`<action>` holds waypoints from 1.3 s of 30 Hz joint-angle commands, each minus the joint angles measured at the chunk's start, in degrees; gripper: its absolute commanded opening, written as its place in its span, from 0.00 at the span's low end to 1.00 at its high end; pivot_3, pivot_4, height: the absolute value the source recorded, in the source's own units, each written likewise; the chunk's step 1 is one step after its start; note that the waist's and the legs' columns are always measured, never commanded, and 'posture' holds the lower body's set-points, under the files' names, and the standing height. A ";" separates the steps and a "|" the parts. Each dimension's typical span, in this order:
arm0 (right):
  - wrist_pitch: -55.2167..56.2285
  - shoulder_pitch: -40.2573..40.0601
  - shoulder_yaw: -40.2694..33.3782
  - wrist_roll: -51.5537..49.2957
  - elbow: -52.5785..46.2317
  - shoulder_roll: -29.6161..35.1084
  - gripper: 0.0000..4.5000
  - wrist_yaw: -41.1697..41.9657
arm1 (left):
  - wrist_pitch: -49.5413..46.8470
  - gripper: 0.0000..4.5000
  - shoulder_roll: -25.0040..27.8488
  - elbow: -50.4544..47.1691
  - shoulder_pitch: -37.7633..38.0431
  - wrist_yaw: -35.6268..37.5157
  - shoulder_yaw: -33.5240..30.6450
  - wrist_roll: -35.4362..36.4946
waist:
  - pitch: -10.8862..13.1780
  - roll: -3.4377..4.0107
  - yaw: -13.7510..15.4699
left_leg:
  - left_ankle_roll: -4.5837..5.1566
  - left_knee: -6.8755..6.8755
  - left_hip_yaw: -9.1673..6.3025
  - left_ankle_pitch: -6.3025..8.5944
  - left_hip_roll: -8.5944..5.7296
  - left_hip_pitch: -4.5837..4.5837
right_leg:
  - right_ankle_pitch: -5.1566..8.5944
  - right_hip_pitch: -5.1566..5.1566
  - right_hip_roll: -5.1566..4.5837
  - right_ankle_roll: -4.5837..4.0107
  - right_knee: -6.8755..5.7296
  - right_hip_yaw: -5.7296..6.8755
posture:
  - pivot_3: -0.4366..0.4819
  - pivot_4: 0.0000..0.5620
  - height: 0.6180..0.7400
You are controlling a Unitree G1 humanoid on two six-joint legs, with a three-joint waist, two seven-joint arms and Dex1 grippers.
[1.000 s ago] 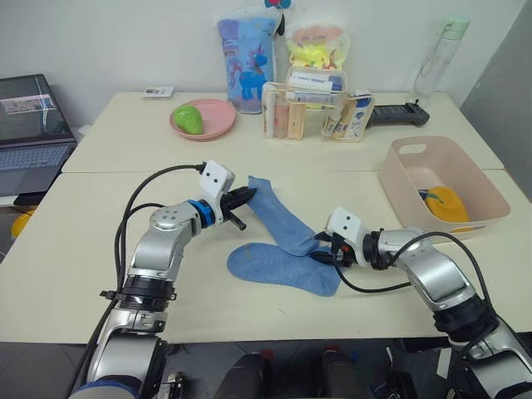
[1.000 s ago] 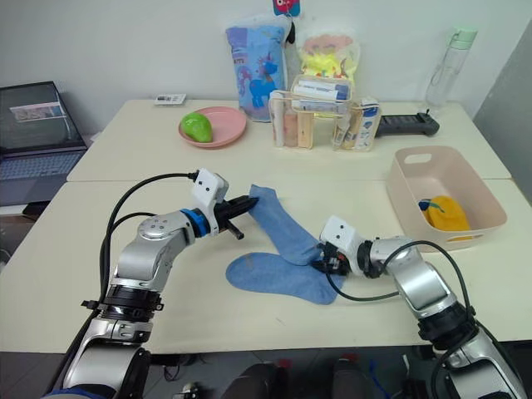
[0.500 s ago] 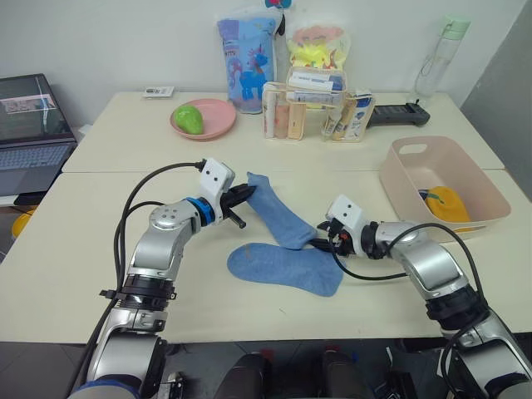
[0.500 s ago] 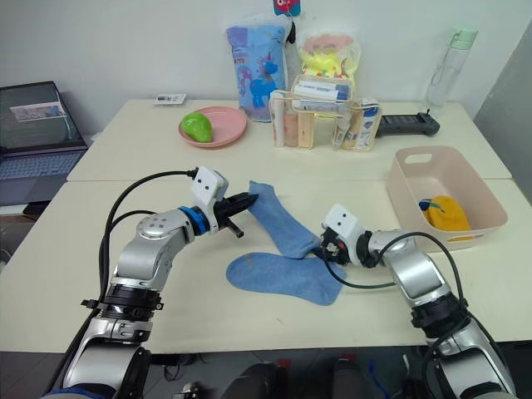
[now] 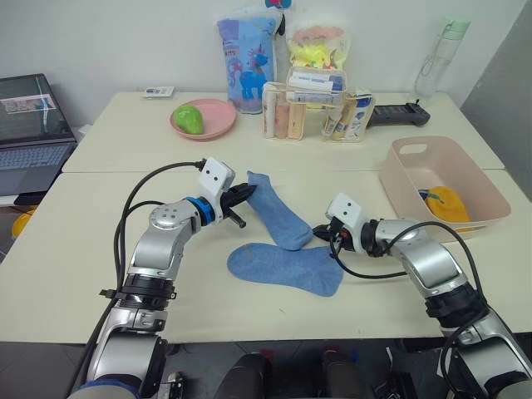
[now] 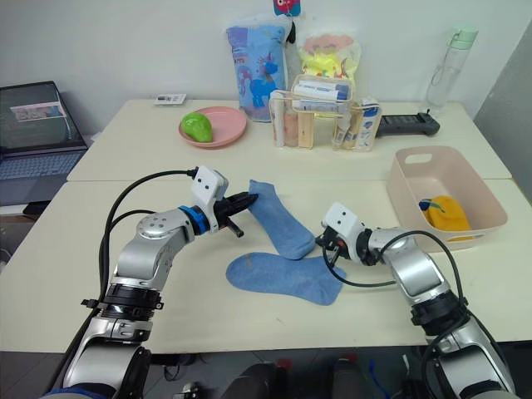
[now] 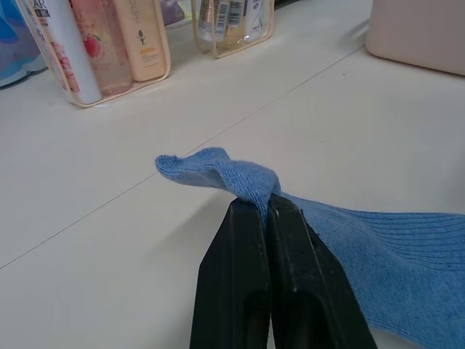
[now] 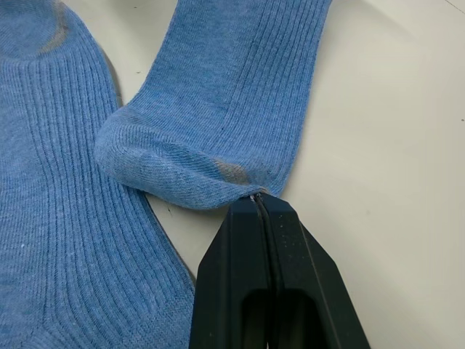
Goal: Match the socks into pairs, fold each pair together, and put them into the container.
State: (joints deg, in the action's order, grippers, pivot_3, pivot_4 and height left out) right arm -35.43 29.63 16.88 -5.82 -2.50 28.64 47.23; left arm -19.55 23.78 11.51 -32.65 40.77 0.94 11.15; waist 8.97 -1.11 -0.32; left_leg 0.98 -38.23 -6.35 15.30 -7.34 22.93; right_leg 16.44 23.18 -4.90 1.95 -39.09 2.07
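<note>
The surface (image 5: 100,249) is carrying the container (image 5: 407,174) at the right, a yellow pair (image 5: 447,204) lying inside. Two light blue socks are lying mid-surface: the lower sock (image 5: 283,268) flat, the upper sock (image 5: 274,212) stretched between the left end effector (image 5: 248,191), clamped on its cuff, and the right end effector (image 5: 317,237), clamped on its toe.

Two light blue socks (image 5: 278,218) (image 5: 287,268), one container (image 5: 407,179), two tools (image 5: 247,191) (image 5: 318,238).

The laptop (image 5: 29,125) is cut by the picture's edge. Inside the container (image 5: 416,179), the yellow socks (image 5: 449,204) sit half behind its near wall. A dark item (image 5: 426,197) beside them is too small to identify.
</note>
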 commanded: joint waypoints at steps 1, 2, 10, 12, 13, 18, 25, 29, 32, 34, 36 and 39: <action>2.44 0.51 -1.39 -0.15 -1.13 0.52 0.00 0.29 | 0.33 0.00 0.64 -2.42 0.10 0.21 -0.59 0.50 | 0.00 0.00 0.00 | 0.00 0.00 0.00 0.00 0.00 0.00 | 0.00 0.00 0.00 0.00 0.00 0.00 | 0.48 0.27 1.00; 2.97 0.51 -1.31 0.03 -1.11 0.63 0.00 0.33 | 0.33 0.00 0.66 -2.46 0.15 0.19 -0.61 0.51 | 0.00 0.00 0.00 | 0.00 0.00 0.00 0.00 0.00 0.00 | 0.00 0.00 0.00 0.00 0.00 0.00 | 0.48 0.27 1.00; 9.41 0.92 1.97 3.44 0.04 2.35 0.29 2.44 | 0.19 0.00 0.66 -2.30 -0.05 0.21 -0.55 0.51 | 0.00 0.00 0.00 | 0.00 0.00 0.00 0.00 0.00 0.00 | 0.00 0.00 0.00 0.00 0.00 0.00 | 0.48 0.27 1.00; 11.09 0.78 2.57 4.43 0.38 2.45 0.37 2.57 | 0.15 0.00 0.64 -2.32 -0.04 0.24 -0.53 0.54 | 0.00 0.00 -0.01 | 0.00 0.00 0.00 0.00 0.00 0.00 | 0.00 0.00 0.00 0.00 0.00 0.00 | 0.48 0.27 1.00; 11.75 0.73 2.75 4.75 0.52 2.57 0.37 2.77 | 0.14 0.00 0.63 -2.32 -0.07 0.24 -0.49 0.52 | 0.00 0.00 -0.01 | 0.00 0.00 0.00 0.00 0.00 0.00 | 0.00 0.00 0.00 0.00 0.00 0.00 | 0.48 0.27 1.00; 13.53 0.73 2.68 5.13 1.06 1.59 0.37 2.87 | 0.12 0.00 0.76 -2.17 -0.12 0.40 -0.44 0.48 | 0.00 0.00 0.00 | 0.00 0.00 0.00 0.00 0.00 0.00 | 0.00 0.00 0.00 0.00 0.00 0.00 | 0.48 0.27 1.00; 13.37 0.58 2.58 4.76 1.15 1.27 0.28 3.93 | 0.10 0.00 0.75 -2.22 -0.10 0.43 -0.35 0.38 | 0.00 0.00 0.00 | 0.00 0.00 0.00 0.00 0.00 0.00 | 0.00 0.00 0.00 0.00 0.00 0.00 | 0.48 0.27 1.00; 13.23 0.88 1.93 4.83 2.09 1.41 0.01 3.82 | -0.07 0.00 0.82 -2.46 0.04 0.36 -0.46 0.45 | 0.00 0.00 0.00 | 0.00 0.00 0.00 0.00 0.00 0.00 | 0.00 0.00 0.00 0.00 0.00 0.00 | 0.48 0.27 1.00; 13.25 1.03 1.79 4.76 2.39 1.35 0.00 3.85 | -0.17 0.00 0.96 -2.66 0.21 0.46 -0.45 0.46 | 0.00 0.00 0.00 | 0.00 0.00 0.00 0.00 0.00 0.00 | 0.00 0.00 0.00 0.00 0.00 0.00 | 0.48 0.27 1.00; 13.26 1.09 1.62 4.80 2.62 1.20 0.00 3.59 | -0.38 0.00 1.06 -2.96 0.32 0.63 -0.43 0.56 | 0.00 0.00 0.00 | 0.00 0.00 0.00 0.00 0.00 0.00 | 0.00 0.00 0.00 0.00 0.00 0.00 | 0.48 0.27 1.00; 13.46 1.34 1.36 5.23 3.17 1.05 0.00 2.79 | -0.79 0.00 1.28 -3.57 0.55 0.81 -0.56 0.78 | 0.00 0.00 0.00 | 0.00 0.00 0.00 0.00 0.00 0.00 | 0.00 0.00 0.00 0.00 0.00 0.00 | 0.48 0.27 1.00; 15.22 2.76 0.51 6.88 5.88 0.88 0.00 0.19 | -3.10 0.00 2.05 -6.43 1.84 1.14 -1.42 1.99 | 0.00 0.00 -0.08 | 0.00 0.00 0.00 0.00 0.00 0.00 | 0.00 0.00 0.00 0.00 0.00 -0.01 | 0.48 0.27 1.00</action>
State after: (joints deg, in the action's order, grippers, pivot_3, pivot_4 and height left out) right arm -21.89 30.75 19.33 0.43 3.34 29.48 48.82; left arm -22.02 25.06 8.29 -30.91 41.78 0.72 11.81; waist 8.97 -1.11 -0.40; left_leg 0.98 -38.23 -6.35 15.30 -7.34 22.93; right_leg 16.44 23.18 -4.90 1.95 -39.09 2.06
